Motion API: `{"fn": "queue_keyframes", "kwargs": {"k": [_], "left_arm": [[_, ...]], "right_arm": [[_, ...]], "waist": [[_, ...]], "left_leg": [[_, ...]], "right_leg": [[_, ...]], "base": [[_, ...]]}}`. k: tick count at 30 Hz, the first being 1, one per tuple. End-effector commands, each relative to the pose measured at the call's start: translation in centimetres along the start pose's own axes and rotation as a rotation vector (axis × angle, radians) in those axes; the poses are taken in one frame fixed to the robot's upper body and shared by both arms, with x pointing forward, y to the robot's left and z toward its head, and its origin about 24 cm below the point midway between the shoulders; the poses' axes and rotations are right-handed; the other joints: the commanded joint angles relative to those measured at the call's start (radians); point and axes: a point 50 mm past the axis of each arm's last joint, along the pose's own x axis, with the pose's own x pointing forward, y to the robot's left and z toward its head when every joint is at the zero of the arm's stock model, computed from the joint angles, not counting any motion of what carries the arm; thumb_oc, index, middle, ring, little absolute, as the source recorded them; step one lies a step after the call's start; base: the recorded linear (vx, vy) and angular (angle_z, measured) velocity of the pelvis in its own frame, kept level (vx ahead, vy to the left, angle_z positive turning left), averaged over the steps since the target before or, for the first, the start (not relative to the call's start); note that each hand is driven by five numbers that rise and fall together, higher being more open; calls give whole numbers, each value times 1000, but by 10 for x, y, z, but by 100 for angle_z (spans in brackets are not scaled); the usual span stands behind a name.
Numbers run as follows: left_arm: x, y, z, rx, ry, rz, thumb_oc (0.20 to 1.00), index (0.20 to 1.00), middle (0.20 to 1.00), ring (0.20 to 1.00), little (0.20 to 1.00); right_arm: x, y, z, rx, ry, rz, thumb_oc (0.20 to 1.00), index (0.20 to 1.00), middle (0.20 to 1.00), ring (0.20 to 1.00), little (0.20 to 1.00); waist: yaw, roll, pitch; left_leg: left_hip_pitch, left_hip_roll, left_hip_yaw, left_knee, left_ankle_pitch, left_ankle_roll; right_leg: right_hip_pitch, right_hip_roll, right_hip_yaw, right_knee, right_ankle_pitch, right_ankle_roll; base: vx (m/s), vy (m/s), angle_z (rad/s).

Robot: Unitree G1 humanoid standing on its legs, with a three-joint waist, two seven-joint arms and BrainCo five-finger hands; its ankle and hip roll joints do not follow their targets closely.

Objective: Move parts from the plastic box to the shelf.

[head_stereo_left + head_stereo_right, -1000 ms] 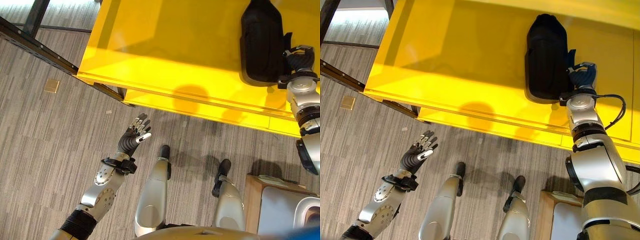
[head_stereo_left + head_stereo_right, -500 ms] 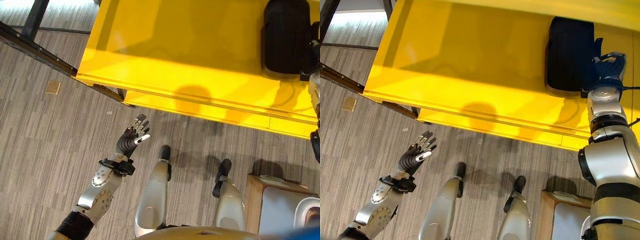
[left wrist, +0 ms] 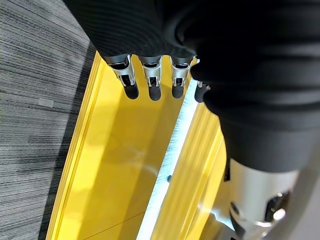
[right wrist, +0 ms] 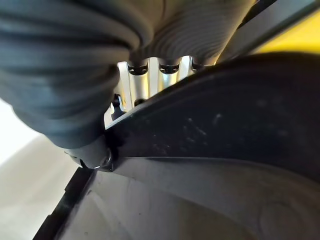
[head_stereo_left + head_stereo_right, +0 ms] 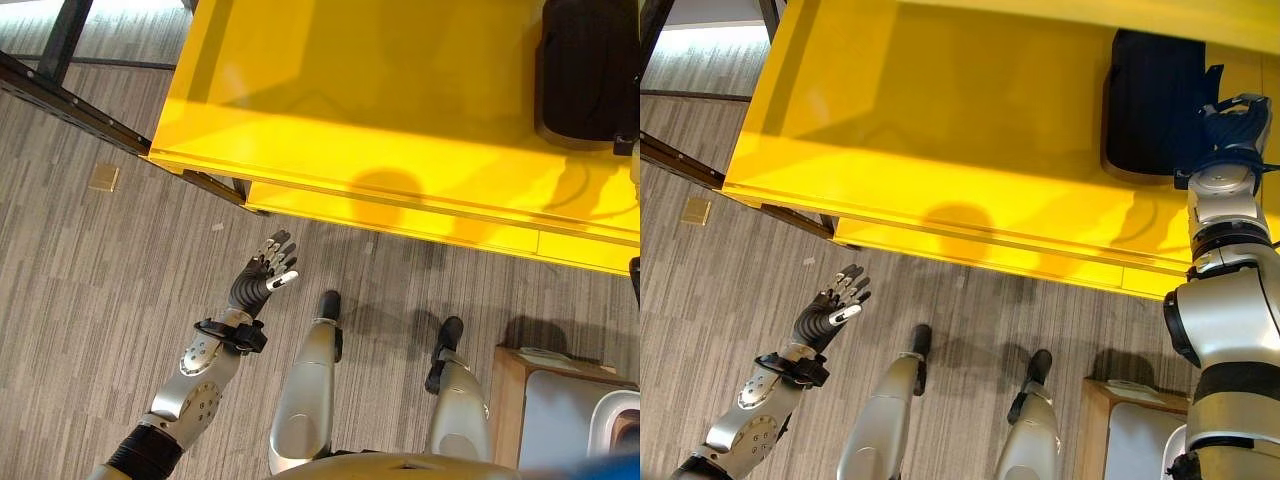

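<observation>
Gripping the black part (image 5: 1156,102) at its right edge, the right hand (image 5: 1230,125) is reaching onto the yellow shelf (image 5: 940,130). In the right wrist view its fingers (image 4: 150,75) are running over the part's dark rim (image 4: 210,125), with the thumb side pressing against the same rim, so the hand is clamping that edge. The part is lying flat on the shelf's top, at the far right of it, with its long side pointing away from the robot.

The left hand (image 5: 262,278) is hanging over the grey floor (image 5: 90,290), in front of the shelf's near edge and well apart from the part. Its fingers (image 3: 152,80) are reaching out straight and a little spread, and it is holding nothing and touching nothing. In the left wrist view, the shelf's yellow edge (image 3: 125,165) is showing past the dark fingertips.

A wooden box (image 5: 520,385) with a pale thing on it is sitting on the floor at the lower right, near the robot's right side.
</observation>
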Motion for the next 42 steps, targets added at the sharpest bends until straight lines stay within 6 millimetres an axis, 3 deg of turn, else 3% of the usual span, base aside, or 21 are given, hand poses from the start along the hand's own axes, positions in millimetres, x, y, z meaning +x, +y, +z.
{"fn": "queue_keyframes", "kwargs": {"k": [1,17,31,32,33,42], "left_arm": [[-4,-9,18,-9,-86,-57,1000,1000,1000,1000,1000],[-5,-8,19,-6,-92,-56,1000,1000,1000,1000,1000],[-9,-5,18,-4,-78,-50,1000,1000,1000,1000,1000],[-9,-4,18,-1,-75,-51,1000,1000,1000,1000,1000],[-9,-5,18,-1,-72,-54,1000,1000,1000,1000,1000],[-10,0,18,2,-80,-31,1000,1000,1000,1000,1000]], "right_arm": [[11,-34,31,43,-98,-129,200,200,200,200,200],[9,-36,12,20,-26,-147,200,200,200,200,200],[9,-36,10,32,-17,-153,200,200,200,200,200],[10,-37,14,31,-30,-153,244,244,244,244,244],[10,-36,16,40,-43,-149,1000,1000,1000,1000,1000],[9,-27,37,58,-136,-130,1000,1000,1000,1000,1000]], "waist": [[6,-14,-22],[1,-15,-6],[1,-15,-2],[1,-16,-2],[1,-16,-2],[-6,-21,-5]], "left_leg": [[29,6,-5,-56,15,-7],[18,7,-4,-50,16,-6],[7,9,-2,-39,13,-4],[6,9,-2,-37,13,-4],[7,9,-2,-39,14,-3],[3,9,-3,-31,13,-2]], "right_leg": [[-28,31,31,275,-183,-42],[-39,33,34,280,-178,-42],[-54,37,41,292,-180,-43],[-55,38,41,293,-179,-43],[-55,39,41,293,-179,-42],[-65,41,47,308,-183,-43]], "base": [[0,0,0],[-2,0,-1],[0,0,0],[0,0,0],[0,0,0],[0,0,0]]}}
